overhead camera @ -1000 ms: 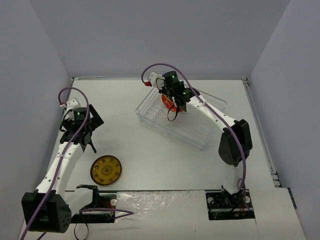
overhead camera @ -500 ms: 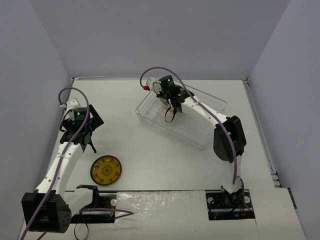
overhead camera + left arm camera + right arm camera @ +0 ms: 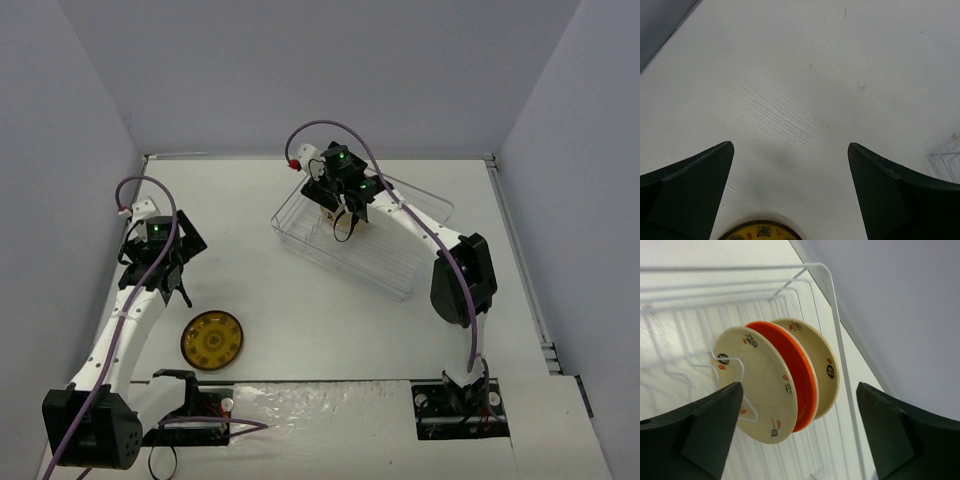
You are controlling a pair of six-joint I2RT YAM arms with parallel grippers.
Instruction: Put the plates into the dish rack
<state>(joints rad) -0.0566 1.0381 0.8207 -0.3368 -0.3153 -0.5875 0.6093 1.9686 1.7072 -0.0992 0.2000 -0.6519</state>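
Note:
The wire dish rack (image 3: pixel 400 262) sits at the back middle of the table. In the right wrist view three plates stand upright between the prongs of the rack (image 3: pixel 826 285): a cream plate (image 3: pixel 760 390) in front, an orange-red plate (image 3: pixel 804 382), and another cream plate (image 3: pixel 824 365) behind. My right gripper (image 3: pixel 345 222) hovers over them, open and empty (image 3: pixel 799 385). A yellow plate with a dark brown rim and pattern (image 3: pixel 212 340) lies flat at the near left, its rim showing in the left wrist view (image 3: pixel 760 233). My left gripper (image 3: pixel 170 285) is open and empty (image 3: pixel 790 144) just beyond it. The cream plates with dark marks are in the rack.
Grey walls close in the table on the left, back and right. A clear plastic sheet (image 3: pixel 320 400) covers the near edge between the arm bases. A black fixture (image 3: pixel 185 385) stands by the left base, near the yellow plate.

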